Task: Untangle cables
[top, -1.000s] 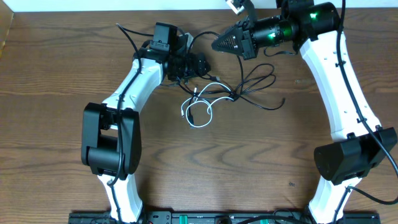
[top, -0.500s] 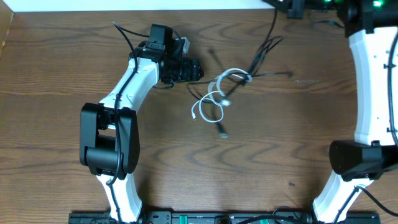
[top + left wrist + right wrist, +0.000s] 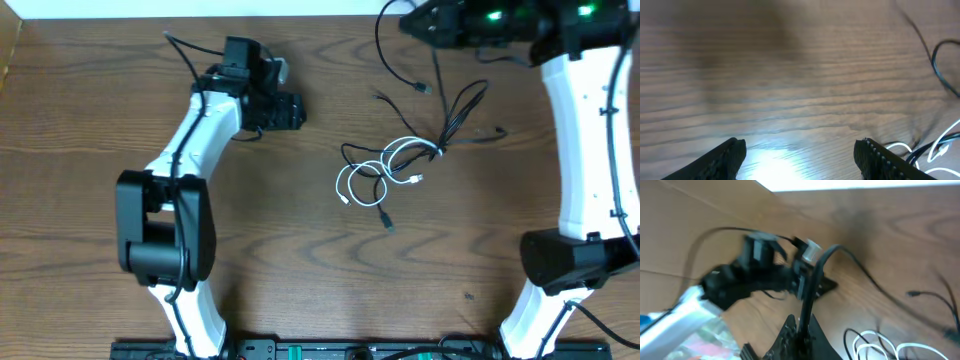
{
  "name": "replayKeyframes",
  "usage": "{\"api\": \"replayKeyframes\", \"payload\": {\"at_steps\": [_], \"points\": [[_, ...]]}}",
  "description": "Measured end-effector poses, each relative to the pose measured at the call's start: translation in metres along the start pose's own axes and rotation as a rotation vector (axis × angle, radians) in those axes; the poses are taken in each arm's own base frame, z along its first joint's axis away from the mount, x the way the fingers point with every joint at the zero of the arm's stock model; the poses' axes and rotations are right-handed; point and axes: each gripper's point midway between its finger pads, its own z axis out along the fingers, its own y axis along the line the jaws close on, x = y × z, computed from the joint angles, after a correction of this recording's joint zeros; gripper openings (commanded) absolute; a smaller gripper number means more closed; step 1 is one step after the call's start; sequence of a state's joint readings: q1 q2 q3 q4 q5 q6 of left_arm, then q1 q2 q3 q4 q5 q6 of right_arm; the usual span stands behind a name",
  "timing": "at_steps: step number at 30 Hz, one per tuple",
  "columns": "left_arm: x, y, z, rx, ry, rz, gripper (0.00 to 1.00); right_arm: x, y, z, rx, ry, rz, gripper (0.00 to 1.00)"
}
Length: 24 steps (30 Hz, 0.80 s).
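We are holding the black cable (image 3: 810, 287) pinched in our right gripper (image 3: 801, 331), one end raised. The rest is lying mid-tabletop (image 3: 300, 260), looping through the white cable (image 3: 386, 164). Our left gripper (image 3: 800, 151) is hanging open, empty.

Matt wood-grain table (image 3: 300, 260); smooth plastic-jacketed cables (image 3: 398, 158), blk & wht.

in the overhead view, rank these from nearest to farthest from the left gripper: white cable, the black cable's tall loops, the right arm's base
1. white cable: mid-table, just to the right of the left gripper.
2. black cable: its tall loops lie farther right, toward the table's far edge.
3. right arm's base: far right, at the near edge.
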State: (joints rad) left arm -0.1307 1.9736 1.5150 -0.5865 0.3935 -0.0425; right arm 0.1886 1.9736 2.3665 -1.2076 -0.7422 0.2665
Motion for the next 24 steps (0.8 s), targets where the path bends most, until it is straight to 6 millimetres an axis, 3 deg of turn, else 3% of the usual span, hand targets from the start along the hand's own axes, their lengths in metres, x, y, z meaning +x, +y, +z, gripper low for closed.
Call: {"api": "replayKeyframes", "payload": {"at_steps": [4, 9, 13, 18, 19, 20, 22, 24], "points": [[-0.018, 0.001, -0.038, -0.027, -0.092, 0.025, 0.74, 0.016, 0.007, 0.022, 0.103, 0.033, 0.000, 0.01], [-0.033, -0.011, -0.081, -0.031, -0.191, 0.059, 0.75, 0.033, 0.013, 0.041, 0.229, 0.058, -0.015, 0.01], [-0.032, -0.018, -0.099, -0.029, -0.211, 0.067, 0.74, 0.040, 0.015, 0.051, 0.300, 0.053, -0.015, 0.01], [-0.026, -0.018, -0.102, -0.032, -0.190, 0.074, 0.74, 0.039, -0.004, 0.082, 0.332, 0.056, -0.005, 0.01], [-0.025, -0.018, -0.102, -0.033, -0.186, 0.077, 0.75, 0.038, -0.009, 0.092, 0.325, 0.062, -0.009, 0.05], [-0.025, -0.018, -0.102, -0.034, -0.185, 0.079, 0.74, 0.037, -0.011, 0.103, 0.305, 0.066, -0.018, 0.15], [-0.025, -0.016, -0.102, -0.037, -0.186, 0.078, 0.75, 0.036, -0.016, 0.125, 0.257, 0.081, -0.042, 0.47], [-0.024, -0.012, -0.103, -0.042, -0.182, 0.070, 0.74, 0.040, -0.015, 0.144, 0.187, 0.110, -0.077, 0.67]]}}
